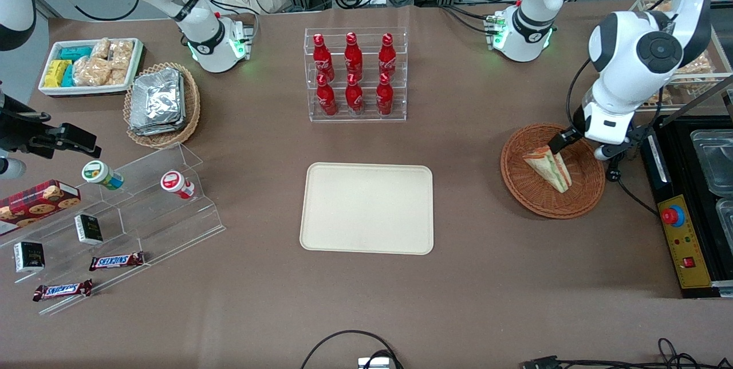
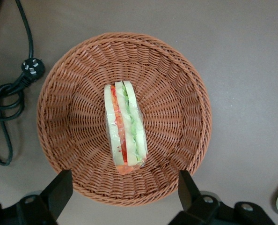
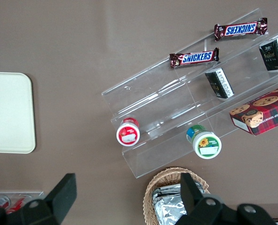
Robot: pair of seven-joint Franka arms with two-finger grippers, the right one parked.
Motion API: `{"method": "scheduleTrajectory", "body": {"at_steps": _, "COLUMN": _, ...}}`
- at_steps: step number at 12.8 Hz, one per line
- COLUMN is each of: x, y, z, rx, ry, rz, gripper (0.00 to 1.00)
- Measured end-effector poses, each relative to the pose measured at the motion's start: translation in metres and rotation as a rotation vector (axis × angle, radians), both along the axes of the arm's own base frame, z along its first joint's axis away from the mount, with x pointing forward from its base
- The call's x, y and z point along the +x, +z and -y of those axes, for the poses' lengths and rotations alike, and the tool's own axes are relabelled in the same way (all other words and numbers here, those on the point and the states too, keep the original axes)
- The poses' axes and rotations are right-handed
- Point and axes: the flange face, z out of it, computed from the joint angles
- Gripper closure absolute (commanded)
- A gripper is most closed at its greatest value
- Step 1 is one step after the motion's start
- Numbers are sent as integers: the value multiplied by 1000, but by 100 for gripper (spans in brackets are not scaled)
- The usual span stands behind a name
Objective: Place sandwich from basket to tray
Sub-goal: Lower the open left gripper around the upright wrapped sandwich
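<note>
The sandwich (image 1: 548, 169) (image 2: 125, 129), a clear-wrapped wedge with green, red and white layers, lies on its edge in the middle of the round reddish-brown wicker basket (image 1: 515, 185) (image 2: 176, 84). My gripper (image 1: 575, 148) (image 2: 124, 190) hangs open above the basket, over its rim on the side farther from the front camera. Its two black fingers (image 2: 59, 187) stand wide apart, with nothing held between them, and do not touch the sandwich. The cream-beige tray (image 1: 367, 208) (image 3: 8, 112) lies flat at the table's middle with nothing on it.
A clear rack of red bottles (image 1: 355, 74) stands farther from the front camera than the tray. A black plug and cord (image 2: 8, 93) lie beside the basket. A black control box with a red button (image 1: 681, 237) sits at the working arm's end. Snack shelves (image 1: 114, 214) stand toward the parked arm's end.
</note>
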Motion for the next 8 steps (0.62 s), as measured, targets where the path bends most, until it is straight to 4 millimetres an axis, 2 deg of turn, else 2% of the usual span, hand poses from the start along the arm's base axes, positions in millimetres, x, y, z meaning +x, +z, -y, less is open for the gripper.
{"method": "scheduleTrajectory", "body": {"at_steps": 5, "x": -9, "y": -48, "z": 0, "rx": -10, "ry": 17, "rz": 25, "gripper": 0}}
{"method": "scheduleTrajectory", "body": {"at_steps": 8, "x": -8, "y": -65, "z": -1, "rx": -13, "ry": 25, "rz": 30, "gripper": 0}}
